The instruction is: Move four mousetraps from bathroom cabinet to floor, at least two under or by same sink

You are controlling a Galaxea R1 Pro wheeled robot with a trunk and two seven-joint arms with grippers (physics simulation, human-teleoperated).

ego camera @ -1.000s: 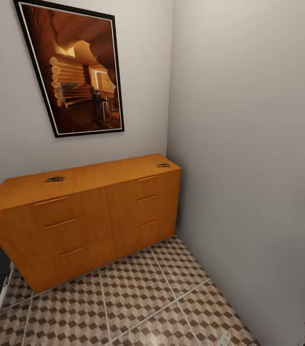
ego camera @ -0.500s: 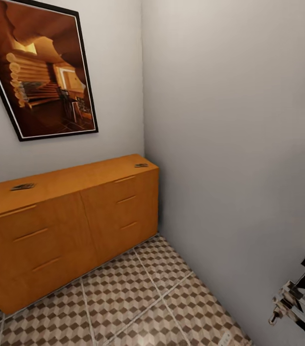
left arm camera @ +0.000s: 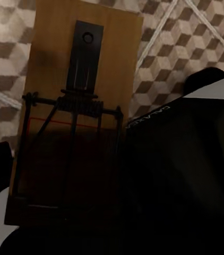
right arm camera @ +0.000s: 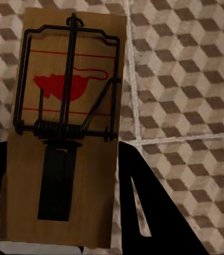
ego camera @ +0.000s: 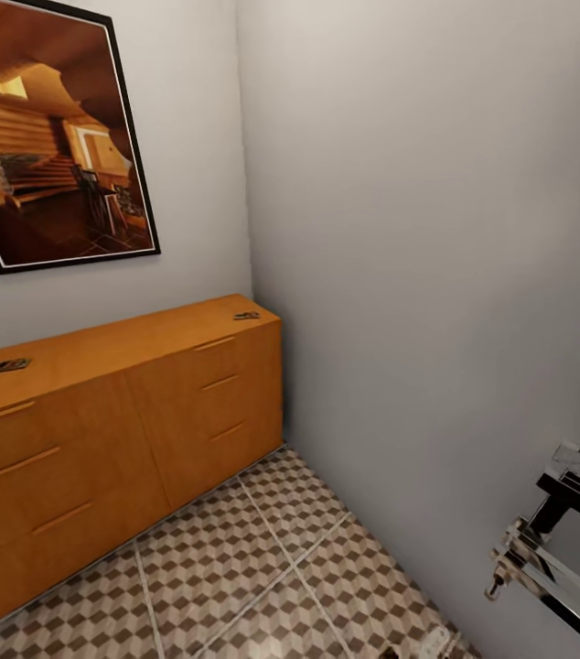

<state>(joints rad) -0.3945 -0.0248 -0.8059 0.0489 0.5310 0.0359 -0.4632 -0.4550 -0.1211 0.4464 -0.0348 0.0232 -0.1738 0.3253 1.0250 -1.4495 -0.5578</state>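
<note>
The cabinet (ego camera: 98, 430) runs off the head view's left edge

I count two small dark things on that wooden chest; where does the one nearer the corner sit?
In the head view, that mousetrap lies flat on the cabinet top at its far end, near the wall corner, apart from the other mousetrap towards the picture's left edge.

Plain grey-white walls (ego camera: 436, 229) meet in a corner; a black-framed picture (ego camera: 48, 137) hangs far left.
</note>
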